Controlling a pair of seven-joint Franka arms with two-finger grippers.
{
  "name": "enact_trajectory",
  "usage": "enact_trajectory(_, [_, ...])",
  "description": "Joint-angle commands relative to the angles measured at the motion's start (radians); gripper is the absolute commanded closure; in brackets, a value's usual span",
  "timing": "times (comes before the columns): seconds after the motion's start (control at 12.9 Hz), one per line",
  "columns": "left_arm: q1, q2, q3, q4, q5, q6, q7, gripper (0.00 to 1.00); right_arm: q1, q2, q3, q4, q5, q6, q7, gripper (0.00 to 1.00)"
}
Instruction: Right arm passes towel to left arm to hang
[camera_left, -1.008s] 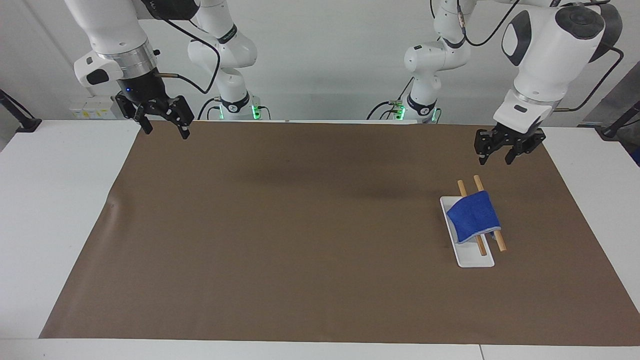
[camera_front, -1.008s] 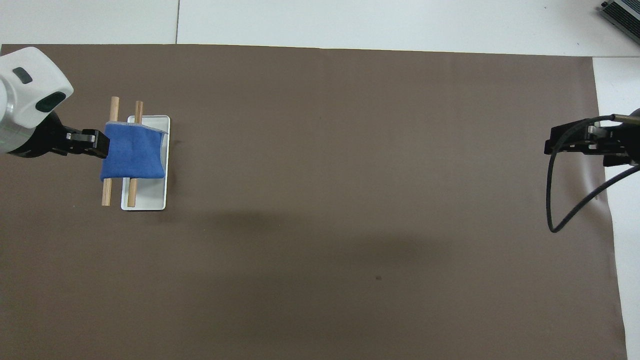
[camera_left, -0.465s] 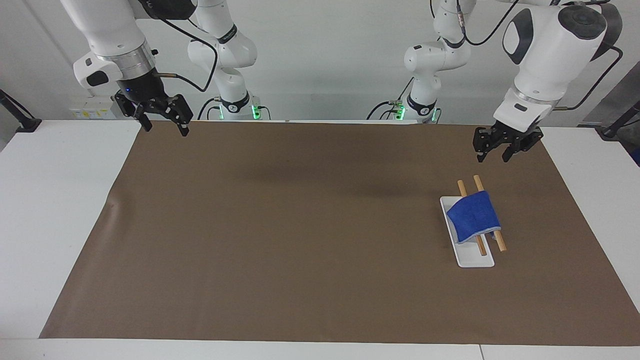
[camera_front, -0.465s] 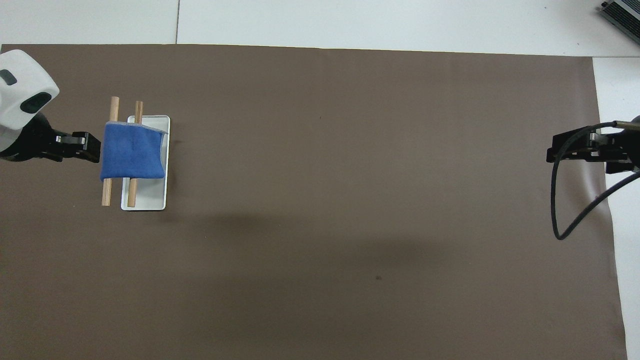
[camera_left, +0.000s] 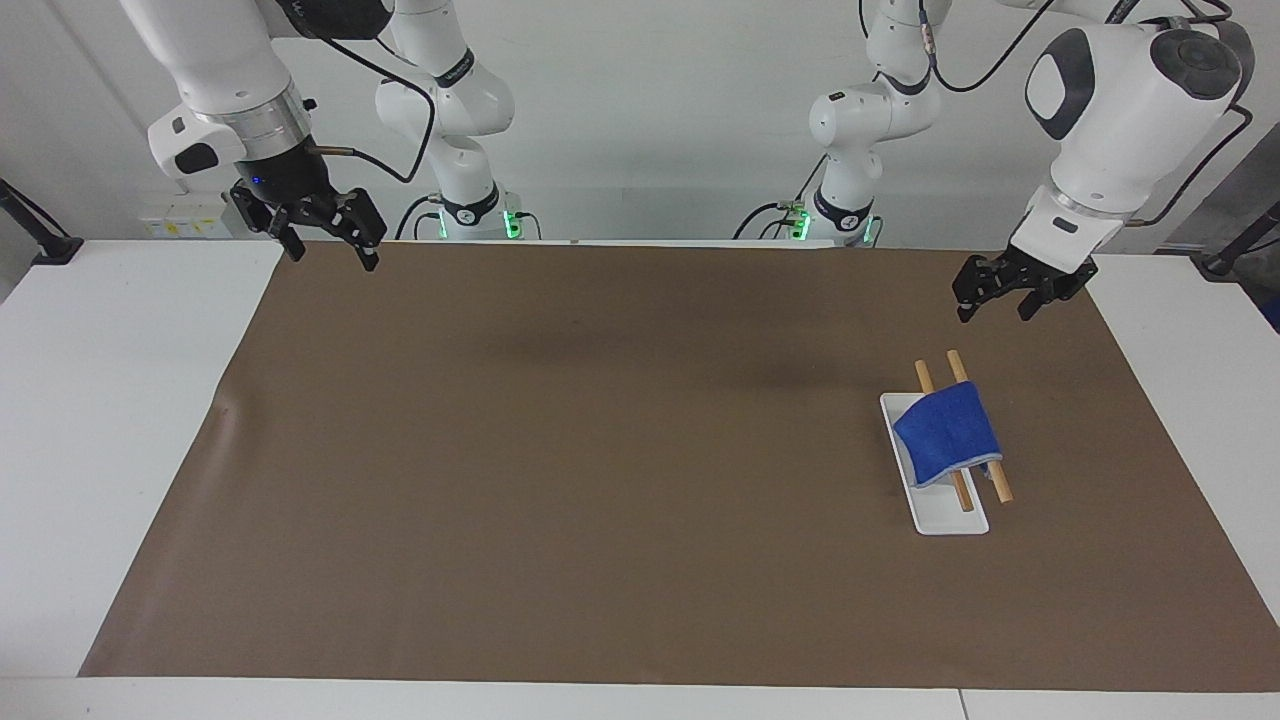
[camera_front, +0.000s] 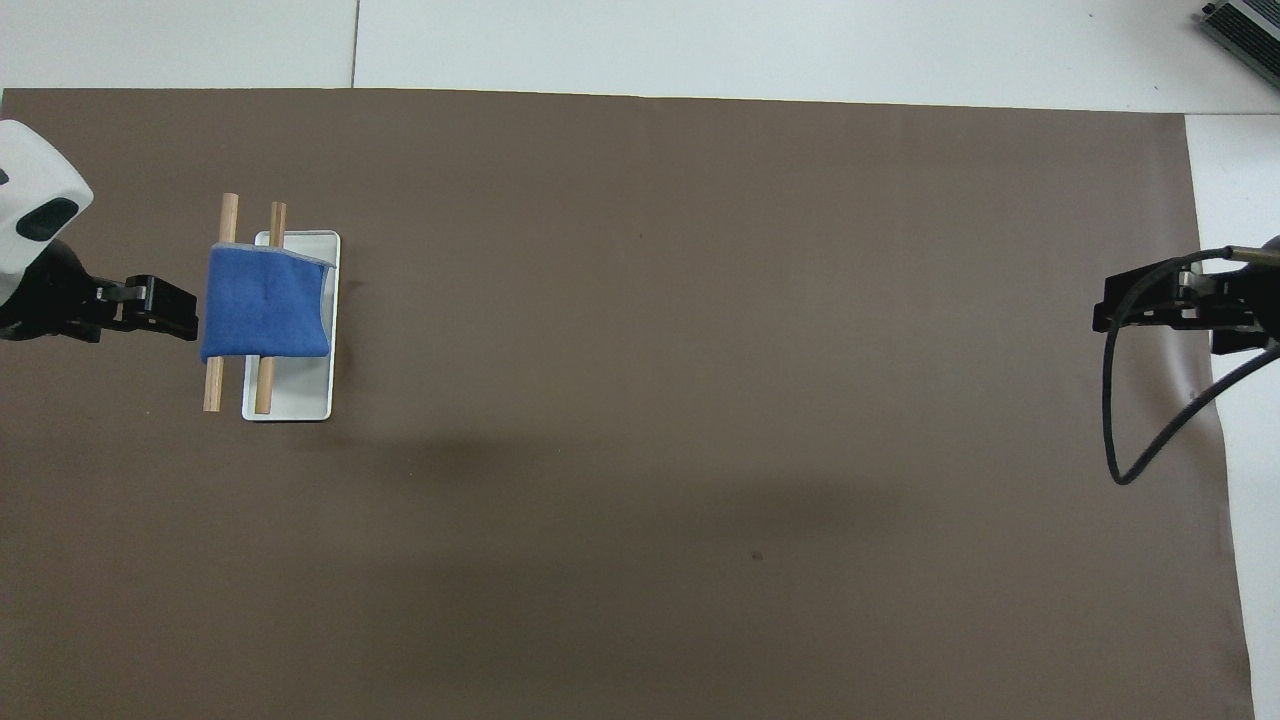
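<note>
I see the towel draped over the two wooden rods on the white tray, so hanging looks done. My left gripper hangs above the mat, fingers spread, empty; right gripper waits, open. Next: retreat clear.

The white worktop is covered over most of its width by a brown sheet. Toward the left arm's end, a white tray is laid on the sheet (two wooden rods are propped across it).
</note>
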Motion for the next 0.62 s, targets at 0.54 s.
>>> enact_trajectory(0.54, [-0.003, -0.047, 0.003, -0.017, -0.013, 0.011, 0.001, 0.0, 0.012, -0.023, -0.001, -0.02, -0.038, -0.011, -0.061, 0.0])
